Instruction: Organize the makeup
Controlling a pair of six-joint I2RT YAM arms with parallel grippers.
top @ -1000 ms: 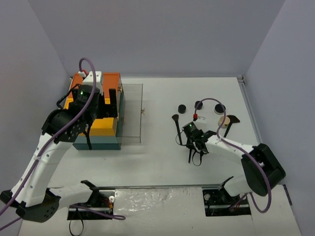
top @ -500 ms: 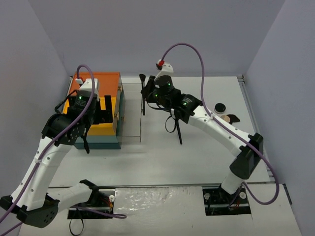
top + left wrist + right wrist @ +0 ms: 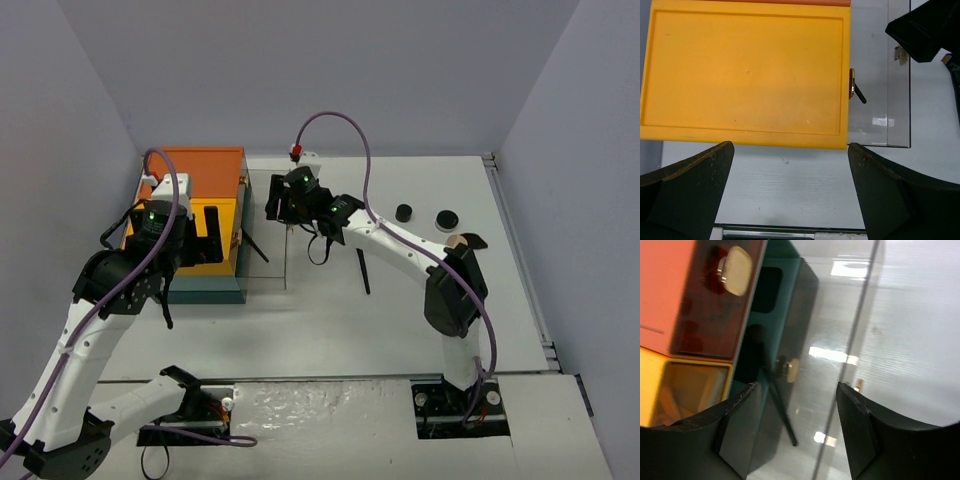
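My right gripper [image 3: 277, 206] is open beside the teal box [image 3: 205, 291], over its clear door [image 3: 268, 235]. In the right wrist view the right gripper [image 3: 797, 435] has nothing between its fingers. Under it a slim black brush [image 3: 778, 402] leans out of a dark compartment onto the door; from above this brush [image 3: 255, 247] pokes out of the box's side. My left gripper [image 3: 207, 234] hovers open over the yellow tray [image 3: 745, 75], and its wrist view shows the left gripper [image 3: 790, 200] with only bare table between its fingers. A second brush [image 3: 362, 270] lies mid-table.
Two round black jars [image 3: 403, 212] [image 3: 446, 219] and a beige puff [image 3: 457, 242] sit at the back right, next to my right arm's elbow. The box's orange lid [image 3: 200, 165] stands at the back left. Grey walls close in the table on three sides.
My right gripper carried a brush from the middle of the table to the box, then opened. The brush now leans in the box's side compartment. The left arm drew back slightly.
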